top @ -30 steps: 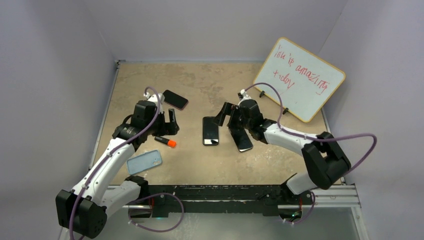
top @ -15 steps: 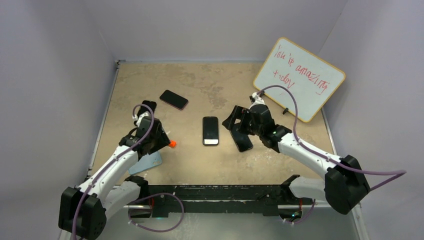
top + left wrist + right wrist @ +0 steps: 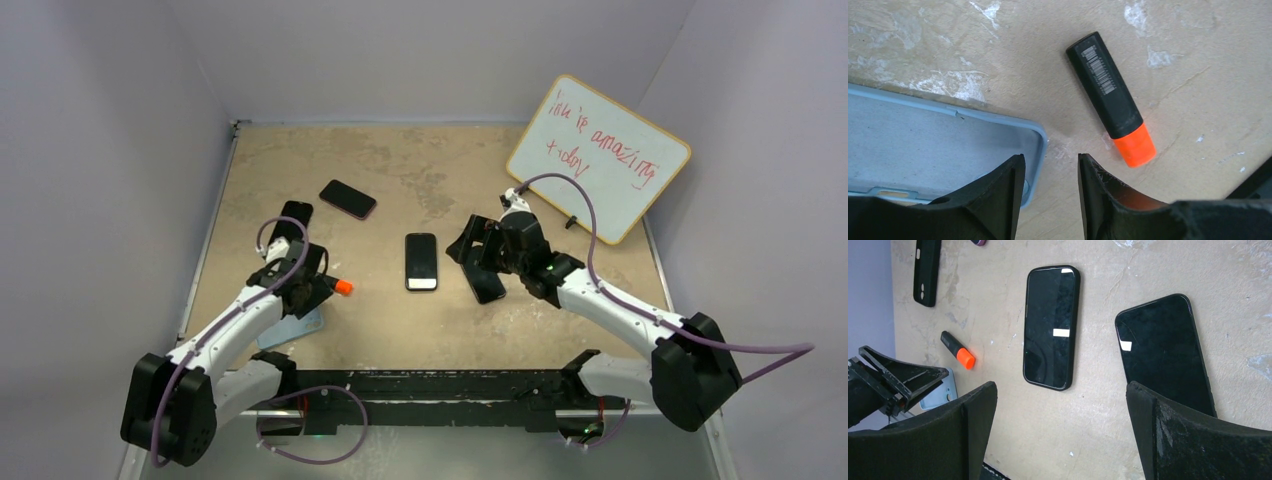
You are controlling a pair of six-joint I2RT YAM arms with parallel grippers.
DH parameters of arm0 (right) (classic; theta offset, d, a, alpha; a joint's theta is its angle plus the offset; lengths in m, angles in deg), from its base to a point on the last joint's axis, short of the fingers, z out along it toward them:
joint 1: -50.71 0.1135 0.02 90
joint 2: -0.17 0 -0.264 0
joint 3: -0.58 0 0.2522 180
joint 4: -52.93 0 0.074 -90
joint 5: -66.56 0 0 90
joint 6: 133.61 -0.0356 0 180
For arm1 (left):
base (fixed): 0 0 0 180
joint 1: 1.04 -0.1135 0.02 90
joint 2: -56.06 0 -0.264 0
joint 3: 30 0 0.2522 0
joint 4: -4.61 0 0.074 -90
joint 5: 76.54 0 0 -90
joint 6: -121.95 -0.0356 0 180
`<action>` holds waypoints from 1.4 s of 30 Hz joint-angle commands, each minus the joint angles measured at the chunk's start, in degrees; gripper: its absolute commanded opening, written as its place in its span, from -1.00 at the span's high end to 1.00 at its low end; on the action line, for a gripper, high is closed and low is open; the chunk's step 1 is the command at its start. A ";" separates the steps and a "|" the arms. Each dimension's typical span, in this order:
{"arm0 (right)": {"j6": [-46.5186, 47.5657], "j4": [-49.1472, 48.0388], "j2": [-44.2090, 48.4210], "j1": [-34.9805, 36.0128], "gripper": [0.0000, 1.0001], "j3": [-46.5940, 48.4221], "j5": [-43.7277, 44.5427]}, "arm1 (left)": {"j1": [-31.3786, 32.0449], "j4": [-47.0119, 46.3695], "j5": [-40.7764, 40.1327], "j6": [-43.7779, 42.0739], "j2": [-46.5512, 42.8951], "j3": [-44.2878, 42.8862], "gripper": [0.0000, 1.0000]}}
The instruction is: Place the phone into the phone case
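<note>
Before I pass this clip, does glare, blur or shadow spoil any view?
Top external: evenly lit and sharp, whiteboard writing legible, shadows soft. Left wrist: highlighter and blue case crisp; the left fingers are dark, with little detail. Right wrist: the cased phone and the bare phone each carry a small bright reflection; nothing washed out.

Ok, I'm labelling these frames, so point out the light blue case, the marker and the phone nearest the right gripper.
Light blue case point(image 3: 923, 145): left wrist view, on its inner floor.
Marker point(image 3: 1105, 85): left wrist view, on the black barrel.
Phone point(image 3: 1163, 352): right wrist view, middle of its dark screen.
</note>
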 commanded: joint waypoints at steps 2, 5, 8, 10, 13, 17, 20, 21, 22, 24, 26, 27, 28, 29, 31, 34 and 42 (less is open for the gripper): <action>0.96 -0.62 0.13 -0.22 -0.98 -0.38 0.05 | -0.22 -0.92 -1.73 2.11 2.19 1.30 0.12; 1.03 -0.62 0.06 -0.26 -0.98 -0.22 -0.21 | -0.22 -1.62 -1.28 2.29 3.00 1.91 0.13; 1.16 -0.38 -0.23 -0.25 -0.98 0.12 -0.07 | -0.22 -1.98 -1.38 2.46 3.74 2.41 0.13; 1.18 -0.36 -0.65 -0.22 -0.98 0.65 -0.15 | -0.22 -2.68 -1.10 2.49 4.02 2.81 0.17; 1.18 -0.08 -1.20 -0.25 -0.98 1.55 -0.38 | -0.22 -4.18 0.25 1.84 4.54 3.06 0.36; 0.82 1.67 -0.75 -0.19 -0.98 1.74 -0.08 | -0.26 -3.48 1.00 0.74 3.45 2.19 0.82; 1.39 2.28 0.95 -0.24 -0.98 0.86 1.35 | -0.20 -1.58 0.77 -0.48 -0.04 0.43 1.00; 2.00 3.60 1.31 -0.25 -0.98 0.66 1.72 | -0.17 -1.10 0.69 -1.27 -1.49 -0.33 1.00; 2.62 4.48 1.37 -0.22 -0.98 0.61 2.59 | -0.15 -0.63 0.63 -2.35 -3.16 -1.14 1.00; 4.26 7.37 0.38 -0.26 -0.98 1.34 4.27 | -0.13 -0.63 0.99 -5.58 -6.18 -2.85 1.00; 6.54 11.53 -1.57 -0.21 -0.98 3.09 5.45 | -0.13 -2.95 3.61 -12.83 -8.47 -4.49 1.00; 7.58 12.95 -2.54 -0.26 -0.98 3.82 5.18 | -0.13 -3.67 4.99 -15.16 -9.05 -5.65 1.00; 8.57 13.90 -3.29 -0.25 -0.98 4.48 4.71 | -0.13 -3.63 6.23 -16.98 -9.36 -6.88 1.00; 9.35 14.53 -3.93 -0.24 -0.98 4.73 4.56 | -0.13 -3.75 7.81 -18.91 -9.53 -8.11 1.00; 10.47 15.73 -5.04 -0.27 -0.98 5.04 5.17 | -0.05 -5.03 12.50 -22.99 -9.68 -10.20 1.00; 11.98 16.13 -6.29 -0.29 -0.98 5.18 6.61 | 0.16 -8.10 20.26 -27.91 -9.99 -12.34 1.00; 16.73 18.16 -13.04 -1.10 -0.98 9.07 4.30 | 9.85 -9.79 24.71 -38.27 -3.93 -18.80 1.00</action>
